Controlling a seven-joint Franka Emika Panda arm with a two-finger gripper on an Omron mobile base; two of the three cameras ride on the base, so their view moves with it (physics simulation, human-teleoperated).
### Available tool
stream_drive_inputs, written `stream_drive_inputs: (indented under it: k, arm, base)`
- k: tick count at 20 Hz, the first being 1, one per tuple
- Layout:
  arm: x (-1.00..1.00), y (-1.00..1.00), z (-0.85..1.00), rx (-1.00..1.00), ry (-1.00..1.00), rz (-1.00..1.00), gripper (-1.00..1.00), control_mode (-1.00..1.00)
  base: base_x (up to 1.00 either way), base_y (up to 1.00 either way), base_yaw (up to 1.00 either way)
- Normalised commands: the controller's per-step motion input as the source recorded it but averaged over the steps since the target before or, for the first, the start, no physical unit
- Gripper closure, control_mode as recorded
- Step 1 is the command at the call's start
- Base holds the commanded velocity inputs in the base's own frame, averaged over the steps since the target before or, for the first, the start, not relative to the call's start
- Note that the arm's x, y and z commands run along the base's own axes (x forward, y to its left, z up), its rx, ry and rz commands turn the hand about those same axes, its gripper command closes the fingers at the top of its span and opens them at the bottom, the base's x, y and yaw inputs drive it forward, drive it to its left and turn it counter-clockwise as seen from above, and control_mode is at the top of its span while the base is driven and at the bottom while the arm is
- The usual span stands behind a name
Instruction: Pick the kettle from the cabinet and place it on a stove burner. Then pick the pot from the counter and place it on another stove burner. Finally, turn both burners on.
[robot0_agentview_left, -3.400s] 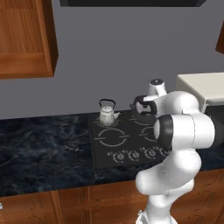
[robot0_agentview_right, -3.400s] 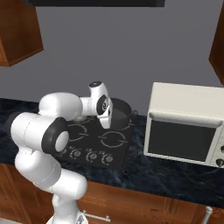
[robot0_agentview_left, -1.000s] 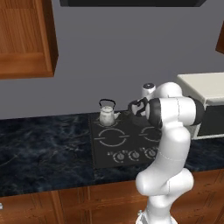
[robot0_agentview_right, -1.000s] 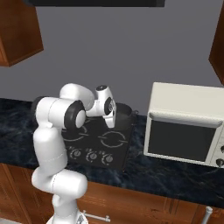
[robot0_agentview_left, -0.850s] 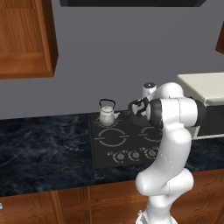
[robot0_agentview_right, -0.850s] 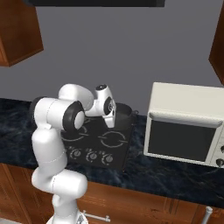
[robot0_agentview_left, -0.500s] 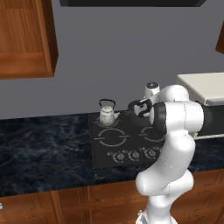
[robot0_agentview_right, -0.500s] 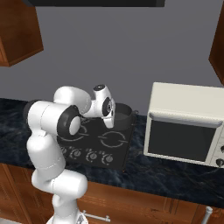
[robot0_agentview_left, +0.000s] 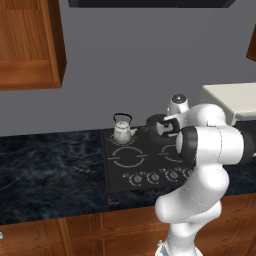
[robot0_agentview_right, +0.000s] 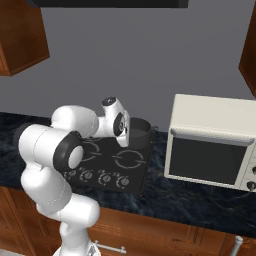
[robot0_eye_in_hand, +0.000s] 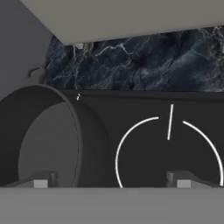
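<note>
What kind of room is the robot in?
A kitchen, drawn by a computer. There's a black cooktop with a kettle and a pot on it, a microwave on the dark counter, and wooden cabinets.

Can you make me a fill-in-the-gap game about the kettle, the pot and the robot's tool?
1. The kettle stands on the back left burner of the black ______.
2. The pot sits on the cooktop, on the side nearer the cream ______.
3. The tool has its jaws ______, with one finger inside the pot's rim.
4. The kettle's arched handle is coloured ______.

Missing words: cooktop; microwave; open; black
</note>
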Motion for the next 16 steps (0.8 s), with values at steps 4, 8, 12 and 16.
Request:
stream_drive_inputs:
  k: [4, 8, 12, 16]
  arm:
    - [-0.2, 0.04, 0.38, -0.08, -0.09, 0.05, -1.0, -1.0]
    - [-0.2, 0.08, 0.44, -0.07, -0.08, 0.06, -1.0, -1.0]
    - [-0.18, 0.1, 0.53, -0.03, -0.03, 0.05, -1.0, -1.0]
    - [-0.01, 0.12, 0.61, 0.0, 0.02, 0.05, -1.0, -1.0]
  base:
    - [0.0, 0.0, 0.0]
    - [0.0, 0.0, 0.0]
    - [0.0, 0.0, 0.0]
    - [0.0, 0.0, 0.0]
